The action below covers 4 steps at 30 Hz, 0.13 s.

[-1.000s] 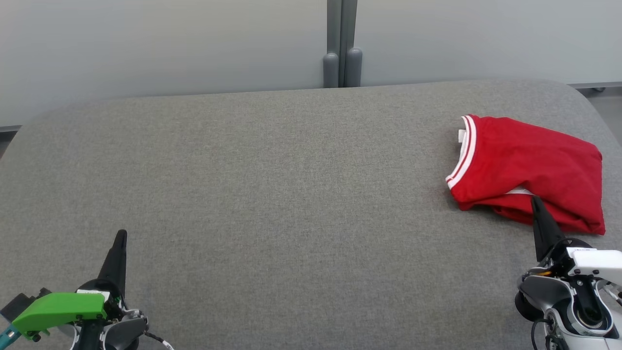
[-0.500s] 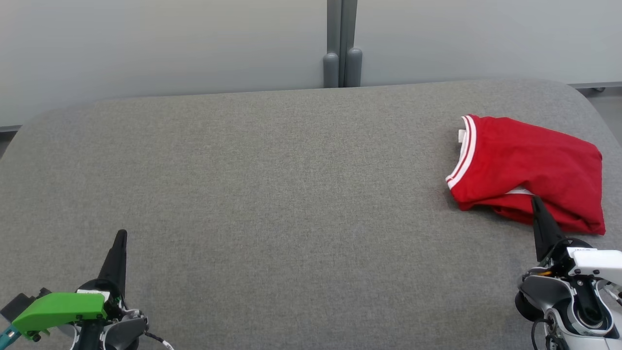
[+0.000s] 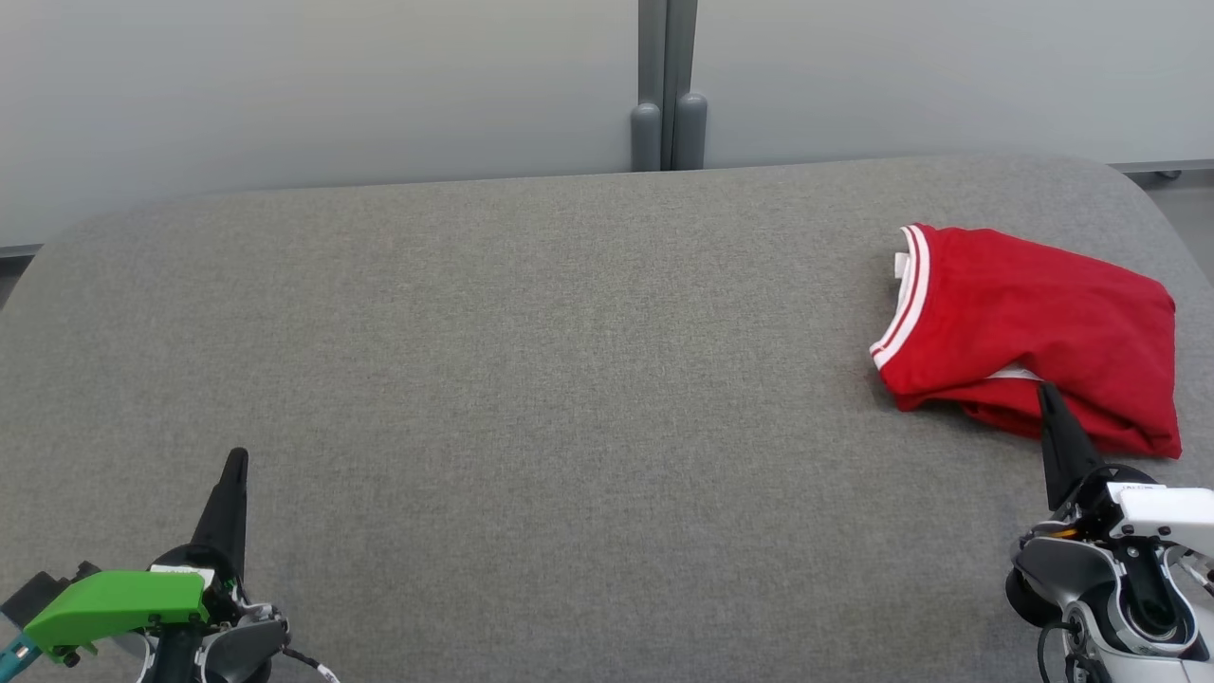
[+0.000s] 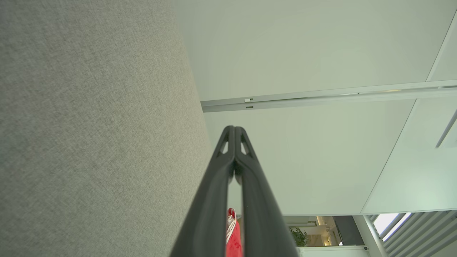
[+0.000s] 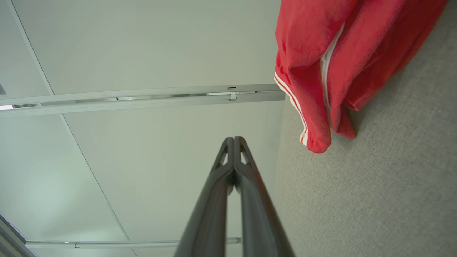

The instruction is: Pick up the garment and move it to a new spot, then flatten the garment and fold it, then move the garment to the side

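Observation:
The garment (image 3: 1029,332), a red shirt with red-white striped trim, lies folded in a bundle at the far right of the grey table (image 3: 569,360). Its striped edge faces left. My right gripper (image 3: 1046,391) is shut and empty, its tip just at the bundle's near edge in the head view. In the right wrist view the shut fingers (image 5: 234,140) point past the garment (image 5: 321,53), apart from it. My left gripper (image 3: 237,458) is shut and empty at the lower left, far from the garment. A sliver of the garment (image 4: 234,239) shows between the left fingers (image 4: 234,129).
A pale wall with a grey post (image 3: 669,85) stands behind the table's far edge. The table's rounded right corner lies just beyond the garment.

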Tool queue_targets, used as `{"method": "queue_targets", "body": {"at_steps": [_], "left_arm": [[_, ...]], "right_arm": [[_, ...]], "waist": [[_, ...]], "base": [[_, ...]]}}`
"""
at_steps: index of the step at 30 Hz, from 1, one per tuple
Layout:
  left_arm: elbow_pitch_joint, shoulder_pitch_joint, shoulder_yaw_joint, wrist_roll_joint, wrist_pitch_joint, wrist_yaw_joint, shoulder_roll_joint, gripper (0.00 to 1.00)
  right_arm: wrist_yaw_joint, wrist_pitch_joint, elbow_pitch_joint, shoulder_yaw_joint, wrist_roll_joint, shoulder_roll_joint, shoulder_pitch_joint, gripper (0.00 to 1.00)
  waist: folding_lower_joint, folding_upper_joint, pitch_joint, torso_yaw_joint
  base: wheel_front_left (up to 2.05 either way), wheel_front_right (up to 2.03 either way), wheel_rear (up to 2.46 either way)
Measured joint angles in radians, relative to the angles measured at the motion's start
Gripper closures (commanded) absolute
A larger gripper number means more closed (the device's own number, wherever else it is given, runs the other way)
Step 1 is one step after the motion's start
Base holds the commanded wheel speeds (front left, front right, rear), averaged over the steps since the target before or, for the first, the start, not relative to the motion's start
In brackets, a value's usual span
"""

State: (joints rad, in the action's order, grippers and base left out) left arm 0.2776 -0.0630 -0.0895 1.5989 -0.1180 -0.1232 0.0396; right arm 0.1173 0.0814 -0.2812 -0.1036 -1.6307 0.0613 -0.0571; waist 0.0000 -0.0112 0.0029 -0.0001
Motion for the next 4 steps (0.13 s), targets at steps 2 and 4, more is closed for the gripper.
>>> {"method": "queue_targets", "body": {"at_steps": [2,4], "left_arm": [[0.0,0.0,0.0,0.0,0.0,0.0,0.0,1.0],[0.0,0.0,0.0,0.0,0.0,0.0,0.0,1.0]], "right_arm": [[0.0,0.0,0.0,0.0,0.0,0.0,0.0,1.0],[0.0,0.0,0.0,-0.001,0.0,0.0,0.0,1.0]], "waist": [[0.0,0.0,0.0,0.0],[0.0,0.0,0.0,0.0]], "base": [[0.0,0.0,0.0],[0.0,0.0,0.0]]}}
